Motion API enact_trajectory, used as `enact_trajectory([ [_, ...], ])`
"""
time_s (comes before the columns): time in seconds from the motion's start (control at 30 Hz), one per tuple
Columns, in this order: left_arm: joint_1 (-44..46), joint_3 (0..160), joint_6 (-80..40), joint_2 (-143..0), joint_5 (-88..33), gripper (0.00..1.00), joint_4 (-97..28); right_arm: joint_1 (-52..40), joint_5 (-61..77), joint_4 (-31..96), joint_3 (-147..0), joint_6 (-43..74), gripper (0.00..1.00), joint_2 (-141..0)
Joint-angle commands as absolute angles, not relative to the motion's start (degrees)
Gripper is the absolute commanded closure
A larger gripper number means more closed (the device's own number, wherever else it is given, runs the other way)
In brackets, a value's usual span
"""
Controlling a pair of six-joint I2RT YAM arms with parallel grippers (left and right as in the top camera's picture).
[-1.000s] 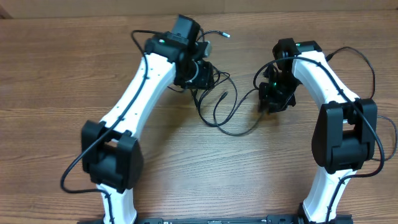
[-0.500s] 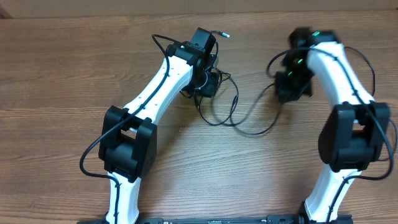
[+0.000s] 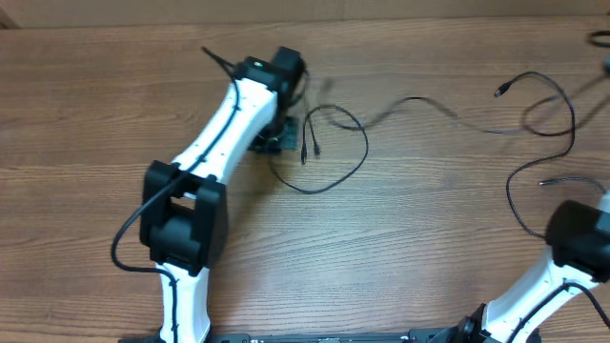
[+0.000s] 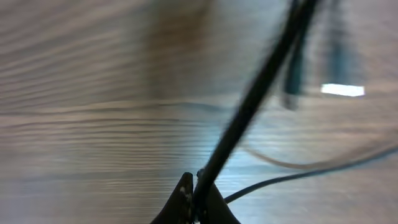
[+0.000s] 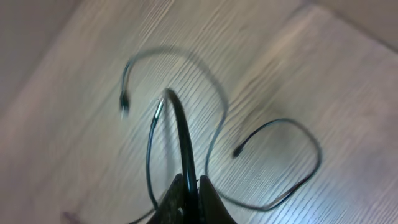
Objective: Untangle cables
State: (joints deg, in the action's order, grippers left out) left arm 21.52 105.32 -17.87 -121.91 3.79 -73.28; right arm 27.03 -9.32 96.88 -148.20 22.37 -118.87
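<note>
Across the brown wood-grain table (image 3: 86, 124), the thin black cables (image 3: 365, 151) trail in loose loops toward the right edge, your left gripper (image 4: 196, 200) and right gripper (image 5: 189, 194) each pinched tight on a strand.

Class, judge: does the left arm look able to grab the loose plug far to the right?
Probably not: the left gripper is shut on a cable, and that plug is far off.

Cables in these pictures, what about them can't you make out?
Right gripper: overhead, cut off past the right edge.
Left gripper: overhead, hidden under its own wrist.
Plug: left wrist view, smeared by motion blur.
Cables: overhead, too thin and blurred to count or trace crossings.
</note>
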Motion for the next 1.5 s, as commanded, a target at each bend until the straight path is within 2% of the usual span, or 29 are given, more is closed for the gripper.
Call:
enact_trajectory([
  [0.0, 18.09, 106.30, -21.76, -115.31, 7.05, 0.96, -73.19, 30.39, -10.04, 97.01, -150.12, 27.35, 0.96, -117.86],
  [0.2, 15.66, 106.30, -23.99, -109.58, 2.02, 0.96, -71.81, 32.82, -9.26, 96.88, -150.06, 28.45, 0.96, -117.86],
  [0.37, 16.36, 106.30, -19.66, -106.63, -7.99, 0.96, -69.97, 31.42, -5.23, 96.79, -150.06, 20.23, 0.96, -117.89],
  [0.4, 16.49, 106.30, -18.98, -105.95, -9.34, 0.96, -69.52, 30.94, -4.95, 96.84, -150.02, 18.63, 0.91, -117.93],
  [0.43, 16.53, 106.30, -19.00, -105.21, -9.50, 0.96, -69.12, 30.68, -4.97, 96.99, -150.02, 18.02, 0.78, -117.99],
  [0.5, 16.58, 106.30, -19.03, -103.50, -9.52, 0.96, -68.45, 29.82, -4.32, 96.99, -150.02, 17.91, 0.25, -117.99],
  [0.57, 16.58, 106.30, -18.98, -102.06, -9.54, 0.96, -68.38, 29.19, -2.50, 96.88, -150.02, 17.87, 0.08, -117.99],
  [0.6, 16.58, 106.30, -18.94, -101.34, -9.85, 0.96, -68.53, 28.80, -1.17, 96.84, -150.02, 17.72, 0.02, -118.04],
  [0.8, 16.86, 106.28, -15.99, -99.85, -15.07, 0.96, -69.25, 24.95, 8.10, 97.03, -148.86, 11.88, 0.00, -118.41],
  [0.97, 17.12, 106.21, -15.38, -100.03, -14.61, 0.96, -69.58, 19.49, 8.91, 97.03, -142.43, 5.26, 0.00, -118.69],
  [1.2, 17.17, 106.21, -15.38, -100.03, -14.59, 0.96, -69.45, 13.89, 8.12, 95.70, -122.32, -5.30, 0.00, -118.87],
  [1.47, 17.19, 106.21, -15.40, -100.03, -14.59, 0.96, -69.23, 13.21, 5.65, 82.46, -97.60, -9.28, 0.00, -118.89],
])
